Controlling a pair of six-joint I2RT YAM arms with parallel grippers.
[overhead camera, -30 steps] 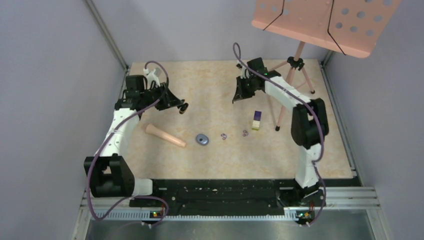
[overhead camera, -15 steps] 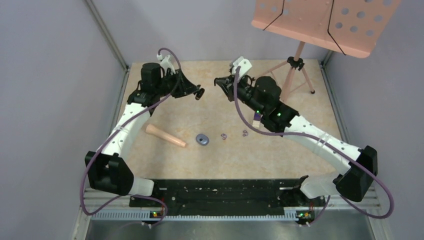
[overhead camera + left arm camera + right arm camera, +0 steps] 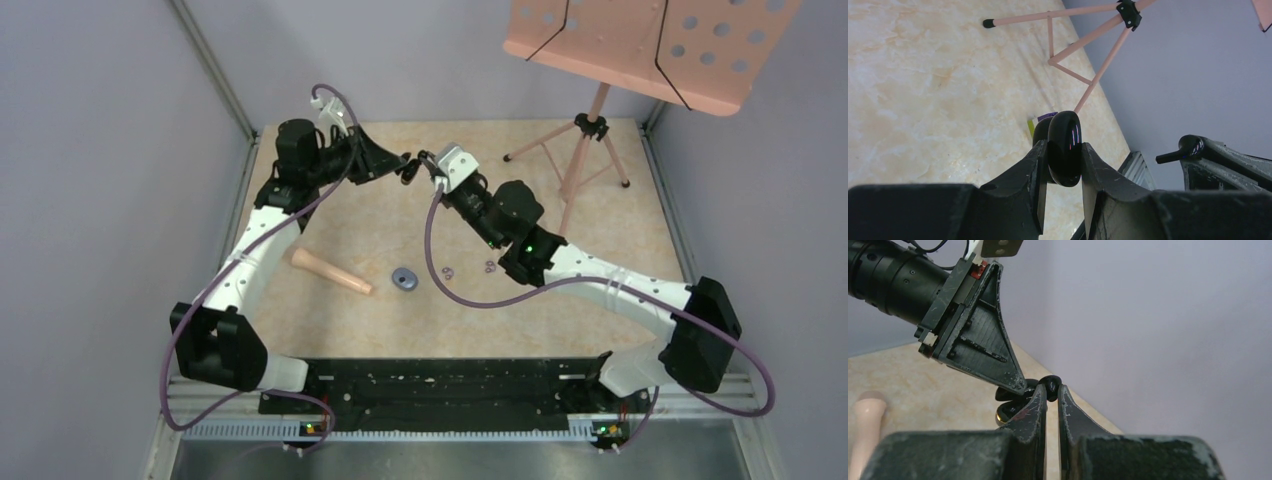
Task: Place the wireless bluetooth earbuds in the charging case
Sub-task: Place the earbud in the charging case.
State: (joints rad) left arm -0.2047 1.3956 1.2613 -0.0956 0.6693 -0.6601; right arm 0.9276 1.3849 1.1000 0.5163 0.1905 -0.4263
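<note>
**Two arms meet in mid-air over the far side of the table**

The left fingers [image 3: 1032,170] are clamped on a glossy black oval piece [image 3: 1064,145], held up off the table [image 3: 380,230]. Right against it, the right fingers [image 3: 1034,412] pinch a tiny black earbud [image 3: 1051,384] at their very tips. Two pale purple earbuds [image 3: 447,271] lie on the table nearer the bases, beside a grey-blue oval disc [image 3: 404,278] and a pink cone [image 3: 330,271].

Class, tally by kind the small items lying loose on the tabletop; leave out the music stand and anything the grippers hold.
Pale purple ring earbuds: 2
Peach cone: 1
Grey-blue oval disc: 1
Purple-and-yellow block: 1
Total: 5
</note>
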